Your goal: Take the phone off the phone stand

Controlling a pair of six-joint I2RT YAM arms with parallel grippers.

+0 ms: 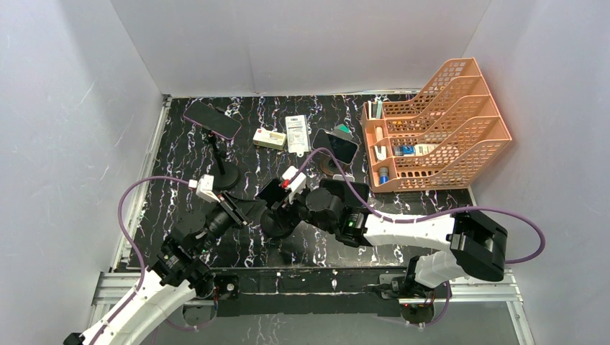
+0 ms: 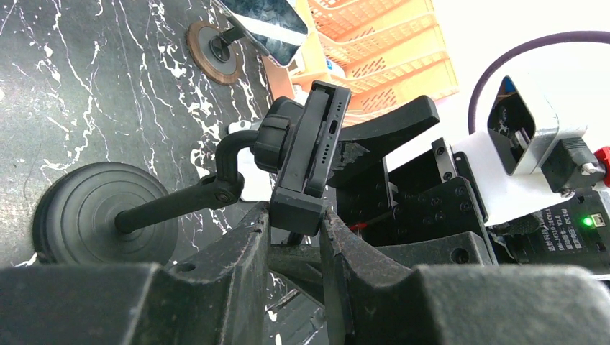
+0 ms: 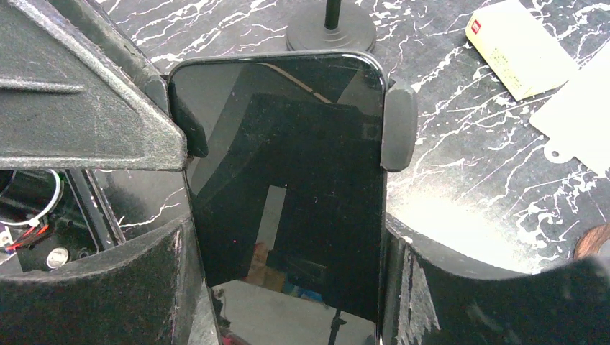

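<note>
both pincers (image 2: 295, 237) (image 3: 288, 287) around phone (image 3: 288, 180)

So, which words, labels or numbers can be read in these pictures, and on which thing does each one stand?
None can be read for certain.
White card: printed lines, too small.
Small box, cream with a red end: print too small.
Label by the green light on the right arm: small white characters, blurred.
Items in the orange rack: labels too small.
Phone in the right gripper: dark screen, no text.
</note>
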